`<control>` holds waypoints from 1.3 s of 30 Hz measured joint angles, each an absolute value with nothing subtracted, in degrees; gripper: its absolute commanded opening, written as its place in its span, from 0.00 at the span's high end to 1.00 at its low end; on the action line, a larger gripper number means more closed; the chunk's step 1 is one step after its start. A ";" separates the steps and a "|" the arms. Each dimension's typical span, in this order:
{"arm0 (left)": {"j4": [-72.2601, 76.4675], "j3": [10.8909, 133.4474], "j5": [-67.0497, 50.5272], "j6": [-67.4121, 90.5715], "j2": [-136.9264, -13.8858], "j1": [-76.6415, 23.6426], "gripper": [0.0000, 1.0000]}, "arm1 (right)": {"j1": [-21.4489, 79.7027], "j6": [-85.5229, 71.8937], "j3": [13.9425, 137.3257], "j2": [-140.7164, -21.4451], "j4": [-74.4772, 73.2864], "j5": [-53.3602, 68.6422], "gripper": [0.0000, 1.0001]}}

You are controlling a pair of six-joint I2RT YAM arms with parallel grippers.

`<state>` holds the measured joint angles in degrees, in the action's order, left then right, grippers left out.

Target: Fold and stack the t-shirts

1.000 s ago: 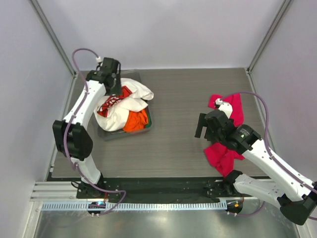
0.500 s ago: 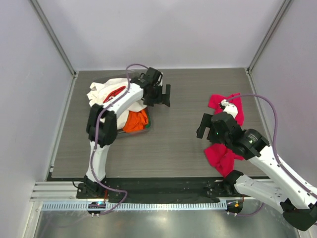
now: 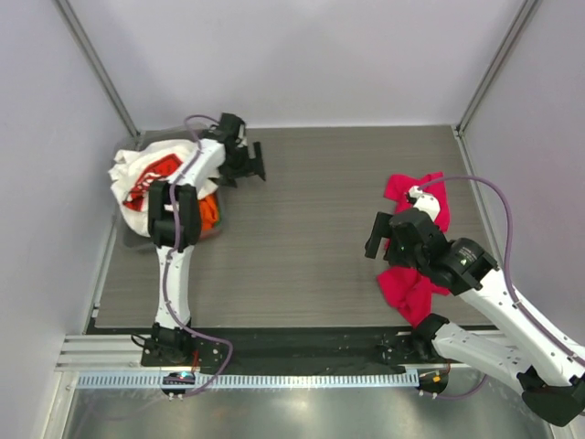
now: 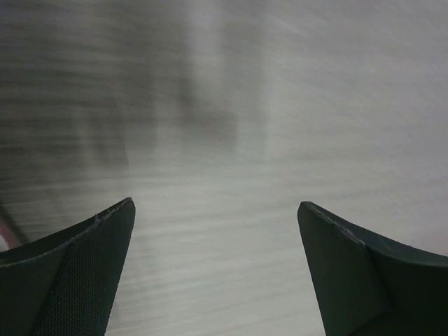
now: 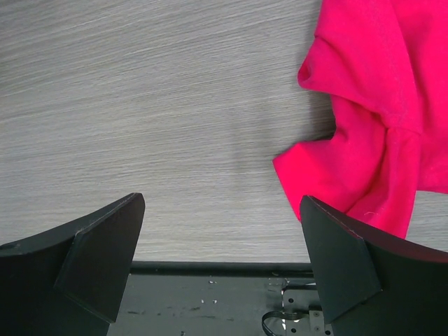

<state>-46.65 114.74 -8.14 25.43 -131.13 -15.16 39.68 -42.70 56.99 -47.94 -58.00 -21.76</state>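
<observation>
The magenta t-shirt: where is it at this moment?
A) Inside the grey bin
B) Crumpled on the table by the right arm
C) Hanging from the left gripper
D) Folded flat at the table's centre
B: the magenta t-shirt lies bunched on the table, partly under the right arm, unfolded and far from the bin.

Grey wood-grain table [image 3: 311,229] bare across middle; crumpled magenta-red cloth t-shirt [image 3: 407,288] blocks right side, heaped white printed t-shirt [image 3: 128,174] far-left corner.
</observation>
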 measured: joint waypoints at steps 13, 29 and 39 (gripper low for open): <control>-55.02 117.45 -2.15 22.00 -129.58 -5.13 0.00 | 39.68 -43.79 57.12 -48.97 -59.72 -23.44 0.00; -52.23 86.04 4.82 21.58 -87.09 -11.11 0.00 | 21.82 -41.91 64.40 -77.82 -57.10 -33.52 0.09; -48.47 59.83 -2.83 24.60 -68.36 -16.29 0.00 | 20.95 -36.75 62.02 -95.29 -46.57 -24.69 0.79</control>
<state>-48.47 59.83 -2.83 24.60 -68.36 -16.29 20.95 -36.75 62.02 -95.29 -46.57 -24.69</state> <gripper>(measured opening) 0.996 0.335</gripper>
